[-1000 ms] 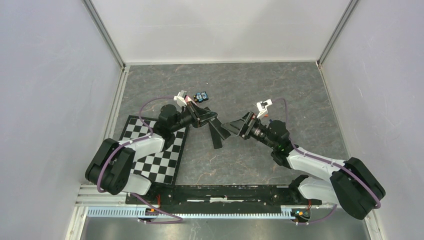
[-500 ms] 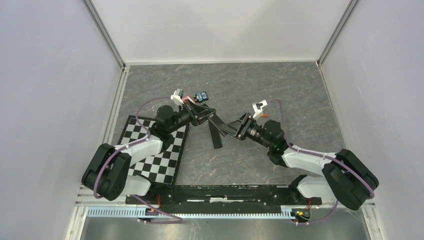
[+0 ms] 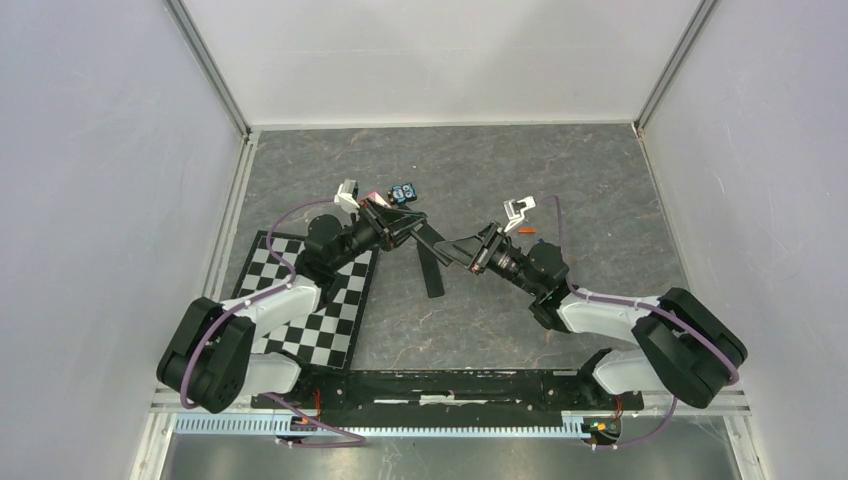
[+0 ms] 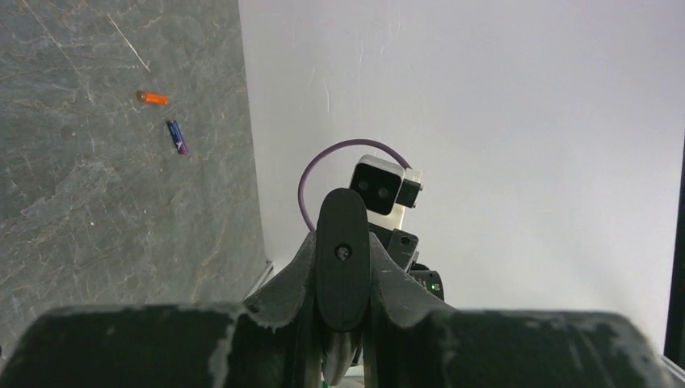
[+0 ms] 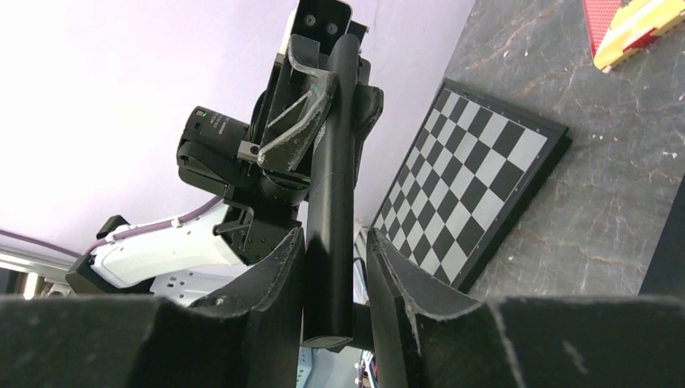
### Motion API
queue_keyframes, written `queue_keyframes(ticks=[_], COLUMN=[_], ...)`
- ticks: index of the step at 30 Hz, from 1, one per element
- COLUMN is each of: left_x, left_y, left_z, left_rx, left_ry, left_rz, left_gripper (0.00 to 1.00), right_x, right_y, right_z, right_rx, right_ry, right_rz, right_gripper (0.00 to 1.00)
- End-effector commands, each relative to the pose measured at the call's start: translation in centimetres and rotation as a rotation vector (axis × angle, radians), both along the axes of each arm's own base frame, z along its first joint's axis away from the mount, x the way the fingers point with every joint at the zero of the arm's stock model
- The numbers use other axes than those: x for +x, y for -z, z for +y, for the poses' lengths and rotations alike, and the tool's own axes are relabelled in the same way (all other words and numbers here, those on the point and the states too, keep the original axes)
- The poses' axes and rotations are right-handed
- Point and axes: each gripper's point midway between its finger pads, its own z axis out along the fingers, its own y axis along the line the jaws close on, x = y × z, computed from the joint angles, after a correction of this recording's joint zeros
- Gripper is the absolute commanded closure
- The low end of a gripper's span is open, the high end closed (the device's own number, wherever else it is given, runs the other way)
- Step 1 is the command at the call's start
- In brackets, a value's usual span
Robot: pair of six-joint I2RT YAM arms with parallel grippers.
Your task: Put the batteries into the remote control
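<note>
Left tool (image 3: 402,228): clenched, and it is grasping one end of the black remote control (image 3: 438,240). In the left wrist view the rounded end of the remote is sitting tight between both fingers.

Right tool (image 3: 468,250): its fingers are straddling the opposite end of the same remote. One finger (image 5: 279,267) is lying against the casing, while a thin gap is showing at the other. I cannot tell whether this tool is gripping.

The remote control is spanning the space between the two tools, raised off the counter (image 3: 560,180).

An orange battery (image 4: 152,98) and a blue-and-purple battery (image 4: 177,137) are lying loose on the counter, near each other and well apart from the remote.

A second remote (image 3: 430,272) is lying flat below the tools. A checkerboard (image 3: 320,300) is lying under the left arm. A blue-and-black gadget (image 3: 403,192) is sitting just beyond the left tool.
</note>
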Motion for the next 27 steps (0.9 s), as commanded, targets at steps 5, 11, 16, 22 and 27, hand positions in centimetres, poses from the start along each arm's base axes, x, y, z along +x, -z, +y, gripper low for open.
queue_keyframes(ticks=[5, 11, 16, 22, 27], left_x=[-2.9, -4.1, -4.5, -3.8, -4.5], left_y=[-7.9, -7.7, -7.4, -5.7, -5.4], left_z=[-0.9, -1.4, -1.2, -0.1, -0.5], left_rx=[-0.194, -0.156, -0.058, 0.124, 0.178], left_ry=[0.105, 0.152, 0.168, 0.169, 0.250], left_rz=[-0.163, -0.186, -0.274, -0.387, -0.465], left_gripper=[0.98, 0.98, 0.98, 0.98, 0.98], right_x=[2.2, 2.7, 3.2, 1.7, -0.8], right_y=[2.2, 2.1, 1.5, -0.1, -2.8], right_z=[1.6, 2.3, 2.1, 0.7, 0.5], right_rx=[-0.091, -0.092, -0.166, -0.281, -0.332], right_ry=[0.025, 0.014, -0.013, -0.134, -0.249], right_rz=[0.004, -0.004, -0.101, -0.352, -0.575], right_gripper=[0.69, 0.74, 0.77, 0.27, 0.07])
